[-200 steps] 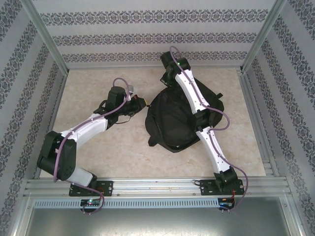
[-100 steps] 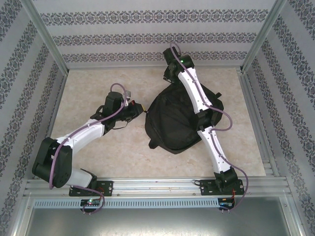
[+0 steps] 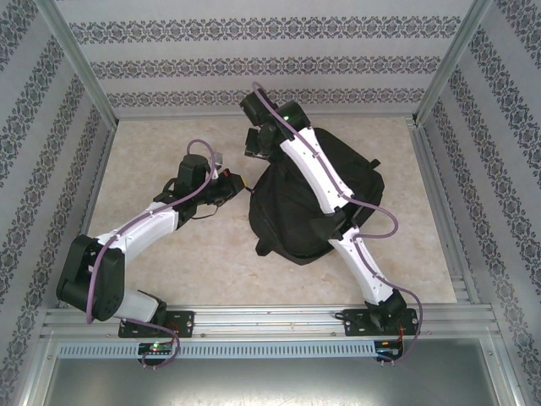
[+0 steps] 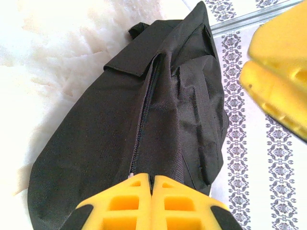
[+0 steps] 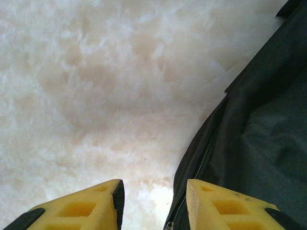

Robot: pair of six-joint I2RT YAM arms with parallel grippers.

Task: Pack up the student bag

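Limp, light-looking bag point(image 4: 120, 120), best held by its seams: left claw point(image 4: 151, 179) pinches the zipper end, right claw point(image 5: 153, 187) gapes open beside its edge.

Marbled beige table point(image 3: 211, 254), damask-striped walls point(image 3: 254, 63) (metal-framed)

The top camera looks steeply down from behind the arm bases point(image 3: 156, 321), taking in the whole table point(image 3: 211, 254). Each wrist camera peers close past its fingers point(image 4: 129, 203) — both catch the student bag point(image 4: 96, 134), also centre-frame from above.
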